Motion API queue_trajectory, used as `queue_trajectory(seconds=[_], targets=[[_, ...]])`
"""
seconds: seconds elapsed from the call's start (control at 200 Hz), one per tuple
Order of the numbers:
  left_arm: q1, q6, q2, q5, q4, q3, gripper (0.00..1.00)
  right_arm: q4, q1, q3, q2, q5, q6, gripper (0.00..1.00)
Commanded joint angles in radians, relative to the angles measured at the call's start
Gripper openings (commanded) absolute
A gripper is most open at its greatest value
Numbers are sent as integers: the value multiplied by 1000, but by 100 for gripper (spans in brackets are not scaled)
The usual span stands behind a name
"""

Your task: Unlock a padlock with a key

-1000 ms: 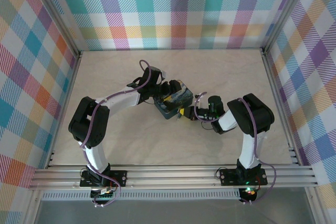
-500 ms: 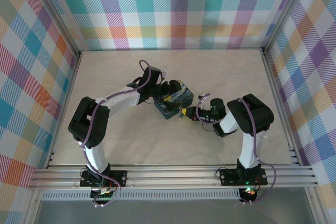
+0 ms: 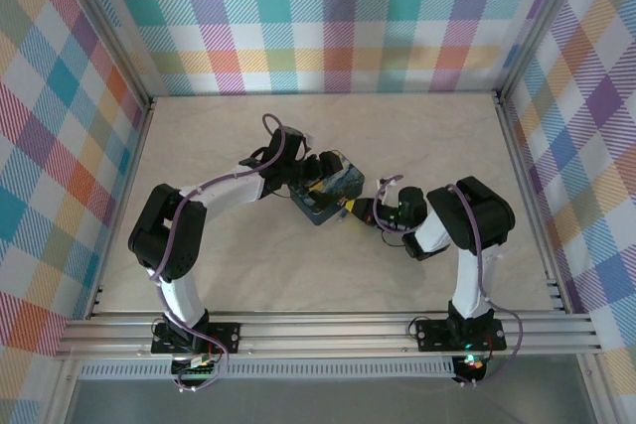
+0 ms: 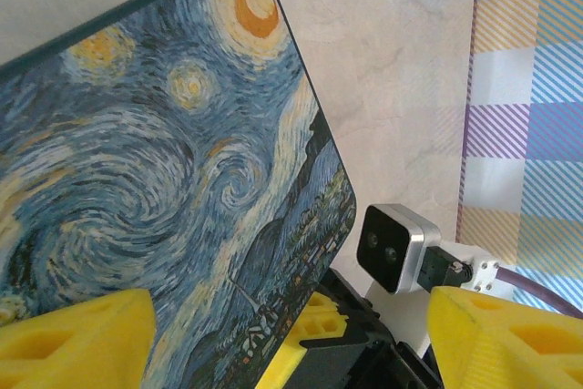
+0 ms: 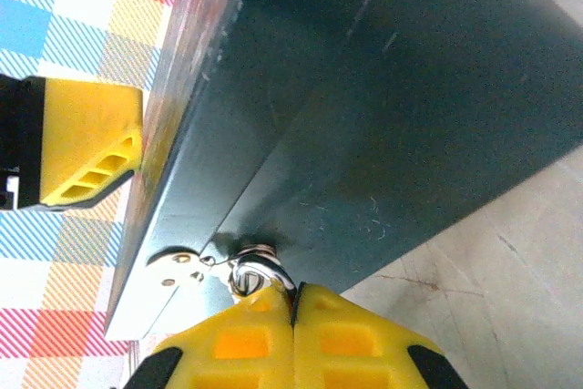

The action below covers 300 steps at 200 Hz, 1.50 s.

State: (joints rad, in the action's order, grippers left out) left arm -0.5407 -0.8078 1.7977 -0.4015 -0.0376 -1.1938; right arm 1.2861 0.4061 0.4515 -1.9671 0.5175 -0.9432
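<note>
Padlock [image 5: 258, 272]: hangs at the hasp [image 5: 171, 267] on the tin's [image 5: 392, 88] side wall, near a corner (we see just a silvery loop and take it for the shackle; the blue body is hidden).
Direction: straight ahead of the right gripper [image 5: 292, 296], loop touching its tips.
Right gripper: clenched, pads meeting; we cannot tell whether the key sits between them.
Left gripper [image 4: 290, 302]: released, fingers spread wide over the tin's painted lid, away from the hasp.
Nearer arm: the right.
Next move: we judge it depends on staying square to the tin's hasp wall.
</note>
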Motion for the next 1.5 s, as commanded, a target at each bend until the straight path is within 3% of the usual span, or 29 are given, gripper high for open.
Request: queue_trajectory(seconds=[0.0, 0.46, 0.685, 0.925, 1.175, 1.495], targets=[[-1, 4, 25, 27, -120, 43, 79, 119, -4, -3, -3, -31, -63, 0], [28, 15, -6, 22, -133, 18, 79, 85, -38, -87, 57, -104, -27, 0], [36, 61, -36, -7, -119, -51, 81, -79, -44, -126, 206, -121, 58, 0], [41, 153, -176, 93, -104, -39, 86, -536, -45, -97, 490, -90, 164, 0], [41, 248, -412, 331, -111, 110, 89, -1301, -22, 39, 807, -148, 290, 0], [41, 237, -726, 659, -119, 325, 91, -1631, 28, 58, 896, -162, 236, 0]])
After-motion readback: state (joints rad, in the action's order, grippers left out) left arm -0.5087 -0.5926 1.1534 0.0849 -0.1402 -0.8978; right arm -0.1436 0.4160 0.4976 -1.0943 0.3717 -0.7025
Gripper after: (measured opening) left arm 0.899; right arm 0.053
